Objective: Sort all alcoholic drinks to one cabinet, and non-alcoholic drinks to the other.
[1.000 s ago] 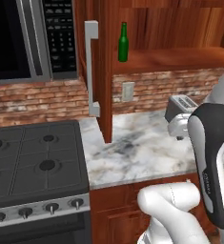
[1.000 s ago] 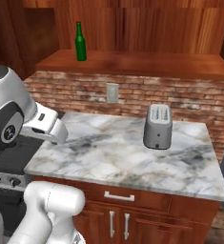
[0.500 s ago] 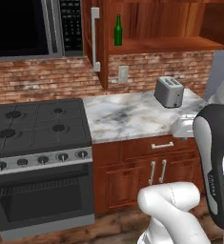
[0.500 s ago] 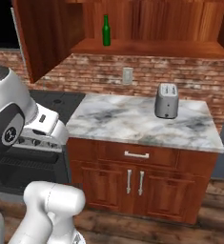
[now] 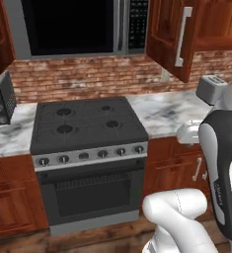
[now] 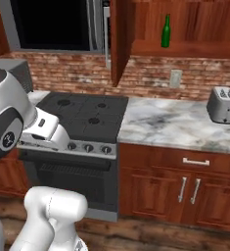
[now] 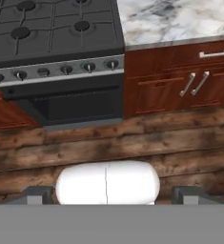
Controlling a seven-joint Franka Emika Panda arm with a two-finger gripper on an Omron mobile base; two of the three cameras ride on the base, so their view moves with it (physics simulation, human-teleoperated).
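My pincer (image 7: 111, 193) stands wide open with nothing between its jaws; in the hand view the two dark finger tips (image 7: 35, 194) rise far apart at the bottom edge, at about seven and five o'clock, and they point down at a plank wood floor (image 7: 132, 143). Past the floor, at twelve o'clock in that view, I see the black stove (image 7: 56, 33) with its row of knobs and the oven door below it, and at one to two o'clock a marble counter (image 7: 175, 19) over brown cabinet doors with silver handles. From the right base view, the dark green bottle (image 6: 166, 31) stands upright on the shelf of an open upper cabinet, at about one o'clock in the picture, well above the counter and well apart from my arm. The cabinet's door (image 6: 119, 39) hangs open just to the left of the shelf, beside the microwave (image 6: 53, 24). A silver toaster (image 6: 222, 105) sits on the counter at three o'clock, below and to the right of the bottle. In the left base view the stove (image 5: 88, 123) fills the centre, the microwave (image 5: 73, 27) hangs at twelve o'clock, the open cabinet door (image 5: 172, 37) is at two o'clock, and the toaster (image 5: 211, 89) is partly hidden behind my arm at three o'clock.
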